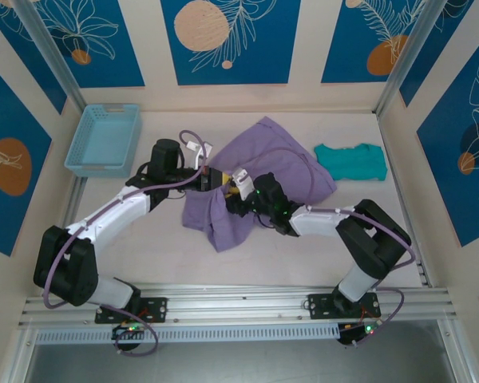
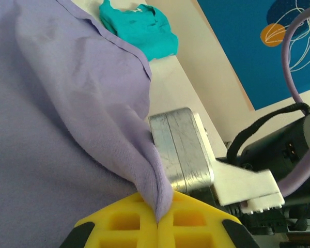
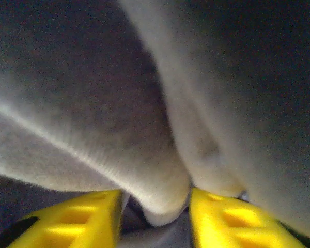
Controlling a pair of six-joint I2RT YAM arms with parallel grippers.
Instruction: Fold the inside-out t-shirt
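The inside-out t-shirt (image 1: 271, 159) lies crumpled near the middle of the tabletop (image 1: 319, 251); its long axis runs on a slant from the far right, beside the teal-green garment (image 1: 350, 159), down to a loose flap on the near left. Both grippers are found close together at the shirt's left-hand middle; the bulk of the cloth is thus placed to the right and far side of the left gripper (image 1: 214, 181), while the right gripper (image 1: 235, 194) is set over the cloth itself; neither arm can be called the nearer.

The left gripper is fully closed, and a thin ridge of lavender fabric is pinched between its yellow fingers (image 2: 98, 223); from that pinch the cloth is drawn up in a taut fold. The right gripper is closed only part-way; a thick roll of fabric is lodged between its fingers (image 3: 232, 217), which are still closing on it, so a hold on the shirt is judged likely.

The shirt is shown as plain lavender-purple, thin and soft, bunched with no panel laid flat; a hemmed edge is seen in the left wrist view; no fold is yet made. The coming move is judged to depend on the right gripper being closed on the cloth, so that the left can let go. The light blue basket (image 1: 104, 140) is set well apart at the far left.
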